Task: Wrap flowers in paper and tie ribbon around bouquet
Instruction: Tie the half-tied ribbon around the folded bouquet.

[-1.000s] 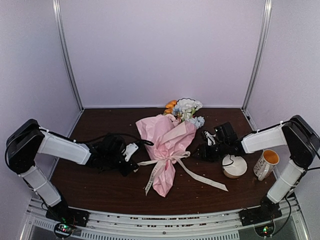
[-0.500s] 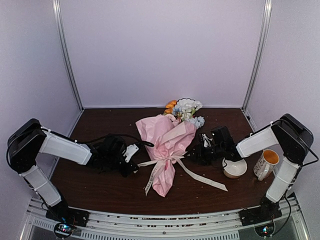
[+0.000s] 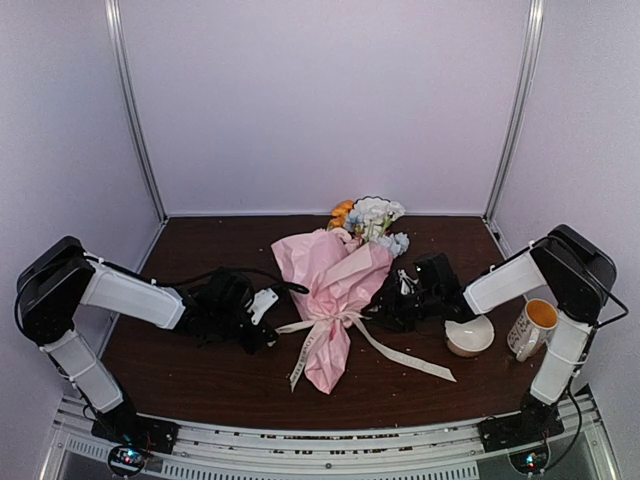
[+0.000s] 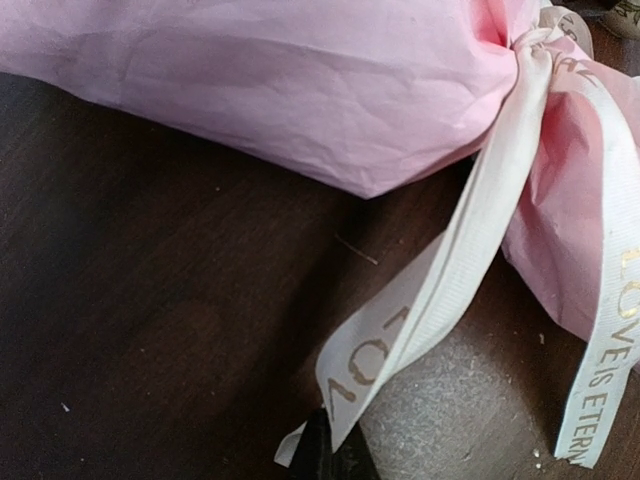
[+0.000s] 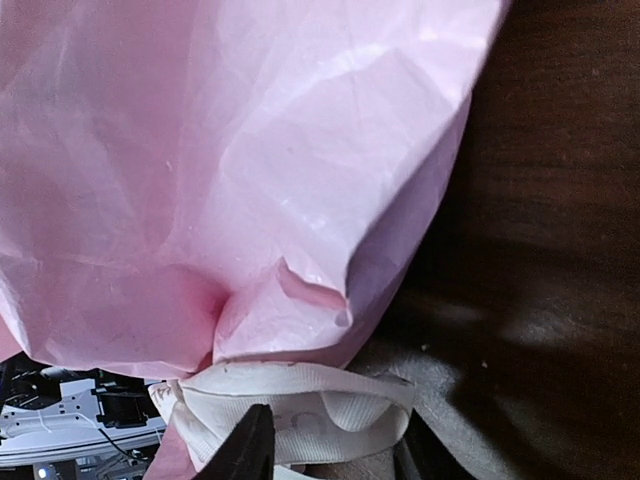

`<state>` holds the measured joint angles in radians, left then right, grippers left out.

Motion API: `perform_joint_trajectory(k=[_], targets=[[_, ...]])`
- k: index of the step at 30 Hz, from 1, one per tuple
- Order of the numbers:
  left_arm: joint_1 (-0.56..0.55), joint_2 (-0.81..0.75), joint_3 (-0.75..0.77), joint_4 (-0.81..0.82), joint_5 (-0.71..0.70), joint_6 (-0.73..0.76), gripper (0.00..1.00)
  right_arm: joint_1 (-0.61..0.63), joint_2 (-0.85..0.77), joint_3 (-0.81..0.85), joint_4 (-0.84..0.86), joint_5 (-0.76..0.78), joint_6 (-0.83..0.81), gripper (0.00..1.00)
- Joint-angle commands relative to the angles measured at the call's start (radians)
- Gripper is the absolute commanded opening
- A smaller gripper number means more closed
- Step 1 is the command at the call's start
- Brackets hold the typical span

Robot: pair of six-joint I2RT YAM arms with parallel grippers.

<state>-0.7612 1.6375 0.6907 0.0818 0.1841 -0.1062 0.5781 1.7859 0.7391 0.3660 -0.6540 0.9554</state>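
Top cam reads evenly lit from above, soft shadows only, posts (image 3: 135, 110) splaying a bit at the edges. On the left wrist I get the ribbon (image 4: 450, 290) and paper (image 4: 300, 90) ahead of the jaws sharp, the table (image 4: 130, 300) left of them dim. Right wrist: paper above the jaws glares pale, heavy shadow to their right.

Hidden within paper (image 3: 330, 270): stems of flowers (image 3: 375, 213). Cropped at bottom edge: ribbon (image 5: 300, 405) loop, right gripper (image 5: 325, 440) fingers.
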Motion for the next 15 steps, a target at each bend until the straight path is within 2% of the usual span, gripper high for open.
perform_joint_trajectory(k=[1, 2, 4, 5, 8, 15], targets=[[-0.003, 0.008, 0.015, 0.016, 0.003, 0.0, 0.0, 0.006, 0.022, 0.032, 0.023, 0.005, 0.039, 0.33], [-0.003, 0.008, 0.015, 0.015, 0.003, 0.0, 0.0, 0.007, 0.024, 0.031, 0.022, 0.011, 0.041, 0.27], [-0.003, 0.009, 0.015, 0.015, 0.003, 0.0, 0.0, 0.006, 0.026, 0.034, 0.022, 0.017, 0.044, 0.07], [-0.004, 0.008, 0.015, 0.015, 0.002, 0.0, 0.0, 0.005, 0.025, 0.034, 0.023, 0.017, 0.044, 0.0], [-0.003, 0.002, 0.013, 0.01, -0.006, 0.002, 0.0, -0.001, -0.005, 0.035, -0.01, 0.042, 0.026, 0.0], [-0.003, 0.008, 0.007, -0.009, -0.046, 0.008, 0.0, -0.055, -0.106, 0.036, -0.238, 0.134, -0.159, 0.0]])
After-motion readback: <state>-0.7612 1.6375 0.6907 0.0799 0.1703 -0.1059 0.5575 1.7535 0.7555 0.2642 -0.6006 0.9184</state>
